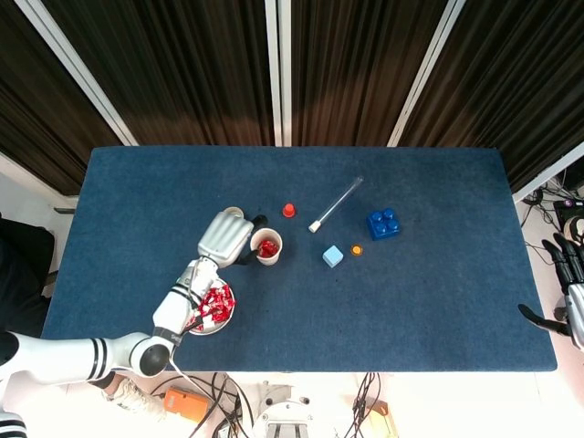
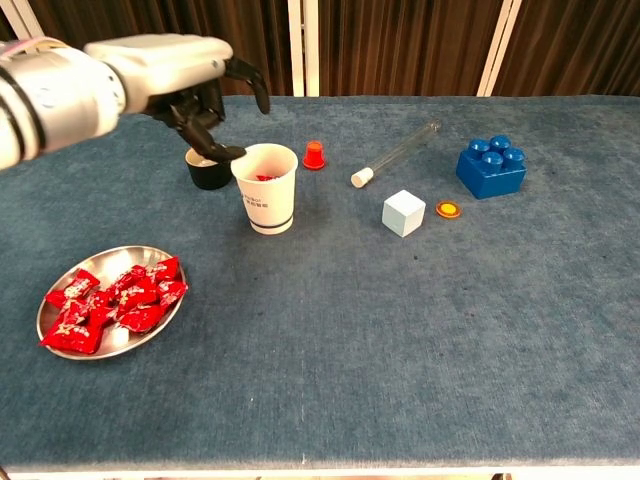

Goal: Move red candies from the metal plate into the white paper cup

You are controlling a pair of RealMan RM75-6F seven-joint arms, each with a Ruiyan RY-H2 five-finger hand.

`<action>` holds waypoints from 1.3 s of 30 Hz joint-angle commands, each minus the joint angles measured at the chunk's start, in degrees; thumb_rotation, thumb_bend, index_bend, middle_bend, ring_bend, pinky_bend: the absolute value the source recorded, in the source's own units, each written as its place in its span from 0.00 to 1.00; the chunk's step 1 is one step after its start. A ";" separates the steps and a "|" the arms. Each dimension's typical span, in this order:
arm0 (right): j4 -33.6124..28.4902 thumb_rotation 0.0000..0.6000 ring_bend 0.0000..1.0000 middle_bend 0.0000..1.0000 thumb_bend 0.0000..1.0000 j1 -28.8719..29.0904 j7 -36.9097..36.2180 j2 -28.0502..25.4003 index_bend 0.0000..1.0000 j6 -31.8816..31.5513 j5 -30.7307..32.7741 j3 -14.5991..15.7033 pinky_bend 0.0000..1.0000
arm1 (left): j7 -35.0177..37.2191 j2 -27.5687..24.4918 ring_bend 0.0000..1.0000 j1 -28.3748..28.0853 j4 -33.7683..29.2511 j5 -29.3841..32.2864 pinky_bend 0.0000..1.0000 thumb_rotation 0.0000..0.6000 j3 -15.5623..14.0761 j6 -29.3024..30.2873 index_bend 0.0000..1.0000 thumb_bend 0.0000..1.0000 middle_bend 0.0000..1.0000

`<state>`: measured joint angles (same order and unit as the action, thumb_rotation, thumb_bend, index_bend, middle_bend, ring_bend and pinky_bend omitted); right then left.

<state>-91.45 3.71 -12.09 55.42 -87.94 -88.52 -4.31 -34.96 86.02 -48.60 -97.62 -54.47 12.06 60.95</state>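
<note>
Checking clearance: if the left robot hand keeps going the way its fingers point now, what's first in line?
Likely the white paper cup: the left robot hand points its fingertips at the rim. Height over the rim is unclear, so it might pass above.

On the blue table (image 2: 420, 340) lie a small black cup (image 2: 205, 172), a red cap (image 2: 314, 156), a clear test tube (image 2: 396, 154), a pale cube (image 2: 404, 212), an orange disc (image 2: 449, 209) and a blue building block (image 2: 492, 167).
</note>
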 commanded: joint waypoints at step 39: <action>-1.17 1.00 0.00 0.03 0.28 0.65 2.03 0.80 0.00 -0.34 -0.44 -0.53 0.00 | -10.11 -2.38 0.83 25.97 -1.10 -24.53 0.83 1.00 -22.76 9.96 0.41 0.25 0.92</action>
<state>-92.60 4.35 -10.06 56.23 -88.28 -88.95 -4.82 -44.88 83.50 -22.81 -98.86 -79.19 -10.86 71.03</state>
